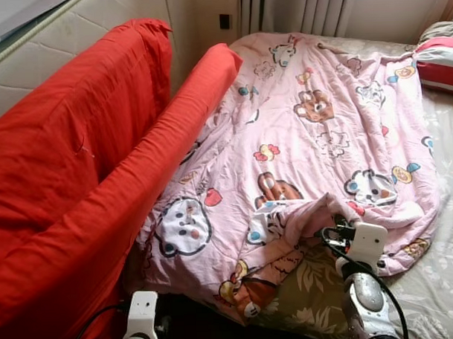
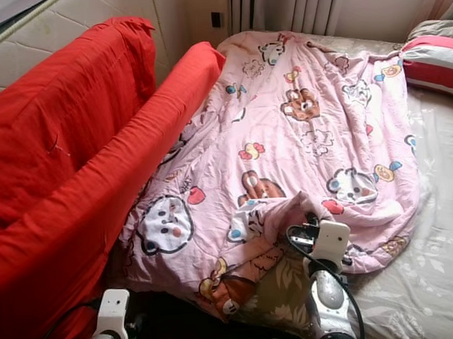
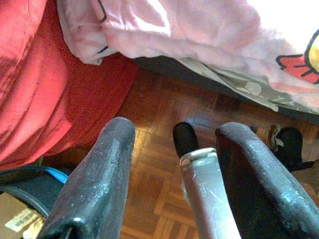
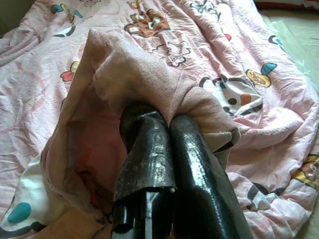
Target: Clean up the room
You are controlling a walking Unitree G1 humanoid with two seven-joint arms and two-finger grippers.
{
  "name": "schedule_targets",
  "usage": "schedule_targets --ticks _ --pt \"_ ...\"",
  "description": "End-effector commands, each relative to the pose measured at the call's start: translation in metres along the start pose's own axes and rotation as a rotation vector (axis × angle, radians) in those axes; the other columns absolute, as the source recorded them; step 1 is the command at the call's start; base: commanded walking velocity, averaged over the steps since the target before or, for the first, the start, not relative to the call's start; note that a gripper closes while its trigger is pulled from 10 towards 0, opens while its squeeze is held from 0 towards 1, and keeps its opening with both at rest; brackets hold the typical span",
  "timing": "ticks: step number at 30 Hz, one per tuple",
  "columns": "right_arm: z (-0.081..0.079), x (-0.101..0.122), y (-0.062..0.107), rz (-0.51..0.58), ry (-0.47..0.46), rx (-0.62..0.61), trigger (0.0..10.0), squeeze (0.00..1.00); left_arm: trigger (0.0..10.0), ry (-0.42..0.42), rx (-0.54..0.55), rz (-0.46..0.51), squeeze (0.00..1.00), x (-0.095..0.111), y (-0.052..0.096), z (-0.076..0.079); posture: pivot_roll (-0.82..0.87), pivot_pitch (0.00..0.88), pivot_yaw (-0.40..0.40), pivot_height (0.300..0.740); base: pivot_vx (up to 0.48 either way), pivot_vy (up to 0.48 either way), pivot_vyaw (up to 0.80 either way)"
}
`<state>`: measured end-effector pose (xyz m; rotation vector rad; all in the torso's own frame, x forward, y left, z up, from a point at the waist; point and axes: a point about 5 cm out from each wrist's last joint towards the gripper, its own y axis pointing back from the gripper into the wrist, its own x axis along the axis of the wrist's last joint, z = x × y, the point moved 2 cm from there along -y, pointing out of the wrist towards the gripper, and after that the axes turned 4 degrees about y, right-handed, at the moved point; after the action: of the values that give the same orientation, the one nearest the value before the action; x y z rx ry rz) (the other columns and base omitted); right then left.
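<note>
Right tool [image 4: 159,124] of ours has its two black fingers pressed together on a bunched fold of the pink cartoon-print cotton quilt [image 1: 314,129], near the foot edge of the bed [image 1: 439,281]. The quilt lies spread over most of the bed, reaching toward the head end by the curtains, its near corner rucked up and turned over where we hold it, showing the leaf-patterned sheet [image 1: 305,286] beneath. Along the bed's left edge leans a red fabric-covered cushion or mattress [image 1: 78,189].

Our left tool [image 3: 174,169] hangs low over the wooden parquet floor [image 3: 159,124] beside the bed's near corner, fingers spread apart and holding nothing.

We judge the risk to be in the grip: only a thin pinch of cloth is held, so a hard pull could slip it free. The quilt's edge also lies against the red cushion, and dragging may snag there or pull the sheet askew.
</note>
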<state>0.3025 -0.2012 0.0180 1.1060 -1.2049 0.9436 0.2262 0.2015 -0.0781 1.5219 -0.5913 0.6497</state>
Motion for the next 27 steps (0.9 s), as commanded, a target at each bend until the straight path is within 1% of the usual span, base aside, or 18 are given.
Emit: schedule_targets --ticks 1,17,21,27 --pt "-0.002 0.002 0.0 0.015 0.009 0.003 10.0 0.0 10.0 -0.01 0.014 -0.061 0.0 -0.018 0.005 -0.007 -0.07 0.177 0.038 0.74 0.0 0.0 0.0" --pt "-0.002 0.002 0.0 0.014 0.014 0.001 10.0 0.0 10.0 -0.003 0.02 -0.078 0.0 -0.022 0.006 -0.01 -0.07 0.186 0.04 0.74 0.0 0.0 0.0" --pt "-0.003 0.002 0.0 0.013 0.014 0.002 10.0 0.0 10.0 -0.004 0.006 -0.04 0.0 -0.013 0.004 -0.005 -0.07 0.187 0.041 0.74 -0.061 0.0 0.0" --pt "-0.003 0.002 0.0 0.012 0.014 0.002 10.0 0.0 10.0 -0.003 0.004 -0.034 0.0 -0.011 0.003 -0.004 -0.07 0.189 0.041 0.74 0.0 0.0 0.0"
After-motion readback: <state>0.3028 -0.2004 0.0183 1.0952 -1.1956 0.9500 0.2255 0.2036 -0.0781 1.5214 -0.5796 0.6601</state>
